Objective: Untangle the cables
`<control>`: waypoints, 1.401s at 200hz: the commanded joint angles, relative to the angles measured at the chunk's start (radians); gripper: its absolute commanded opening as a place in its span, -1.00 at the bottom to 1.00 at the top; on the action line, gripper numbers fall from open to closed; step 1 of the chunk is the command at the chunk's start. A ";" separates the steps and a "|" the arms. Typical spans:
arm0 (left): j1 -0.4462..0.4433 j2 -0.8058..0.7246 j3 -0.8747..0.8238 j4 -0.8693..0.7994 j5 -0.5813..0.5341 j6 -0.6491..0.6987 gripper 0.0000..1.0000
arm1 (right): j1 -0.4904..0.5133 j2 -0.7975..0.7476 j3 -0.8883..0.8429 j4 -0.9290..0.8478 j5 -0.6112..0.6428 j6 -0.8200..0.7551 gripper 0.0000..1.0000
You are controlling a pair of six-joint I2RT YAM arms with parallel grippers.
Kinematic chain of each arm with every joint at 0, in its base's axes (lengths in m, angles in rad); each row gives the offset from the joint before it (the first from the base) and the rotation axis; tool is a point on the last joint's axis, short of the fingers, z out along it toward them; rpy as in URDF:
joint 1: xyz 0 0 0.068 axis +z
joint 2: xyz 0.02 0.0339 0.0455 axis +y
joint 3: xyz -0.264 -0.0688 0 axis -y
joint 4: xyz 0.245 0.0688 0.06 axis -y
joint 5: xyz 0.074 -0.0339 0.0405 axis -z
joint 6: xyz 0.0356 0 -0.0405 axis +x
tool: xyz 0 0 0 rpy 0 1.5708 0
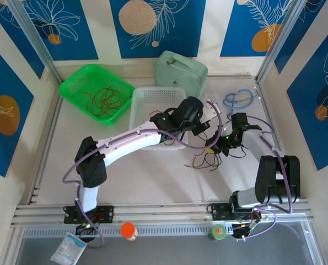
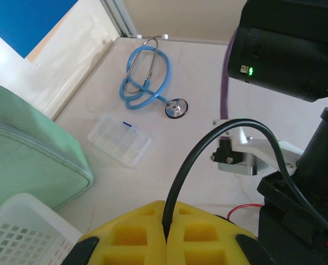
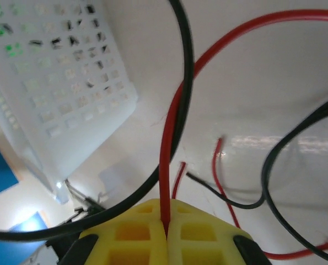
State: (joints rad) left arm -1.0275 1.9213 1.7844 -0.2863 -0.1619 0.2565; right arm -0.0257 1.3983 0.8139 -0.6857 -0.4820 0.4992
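- The left hand (image 2: 166, 238) is clenched on a single black wire (image 2: 181, 175), which rises from the seam between its pressed yellow pads. From overhead the hand sits just beside the white basket (image 1: 144, 105).
- The right hand (image 3: 166, 234) is likewise clamped, here on a red wire (image 3: 165, 143) that climbs straight out of its pads and is crossed by a black loop (image 3: 186, 61).
- The rest of the cables (image 1: 208, 160) lie in a loose knot on the surface (image 1: 152, 176) just beside the right hand, red and black strands looped through one another. More wires sit in the green basket (image 1: 75, 83) at the far left.
- Risk: if the hands draw apart while the black loop is wrapped around the red wire, the crossing could cinch tight instead of slipping free.
- Risk: the wires look thin and slick against the foam pads — a firm tug may pull either strand out of its grip and drop it back on the heap.
- Risk: a lift may drag the whole knot along rather than one wire, and trailing ends could snag the white basket's mesh or the right arm's own cabling close by.
- The blue stethoscope (image 2: 147, 83) lies well apart on the far side — unlikely to be caught.
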 commanded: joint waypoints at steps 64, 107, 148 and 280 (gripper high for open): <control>0.003 -0.199 -0.054 -0.074 -0.163 0.019 -1.00 | -0.251 -0.120 0.029 -0.132 0.356 -0.032 -1.00; 0.003 -0.299 -0.080 -0.097 -0.215 0.025 -1.00 | -0.339 -0.103 -0.008 -0.089 0.361 -0.040 -1.00; 0.031 -0.338 -0.102 -0.099 -0.337 0.050 -1.00 | -0.345 -0.124 -0.025 -0.072 0.322 -0.020 -1.00; 0.403 -0.035 -0.161 -0.231 0.110 -0.500 -0.40 | -0.203 -0.385 0.136 -0.224 0.203 0.050 -1.00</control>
State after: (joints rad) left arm -0.6136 1.9198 1.6466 -0.5205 -0.1459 -0.1513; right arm -0.2558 1.0714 0.8562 -0.8341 -0.2161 0.5285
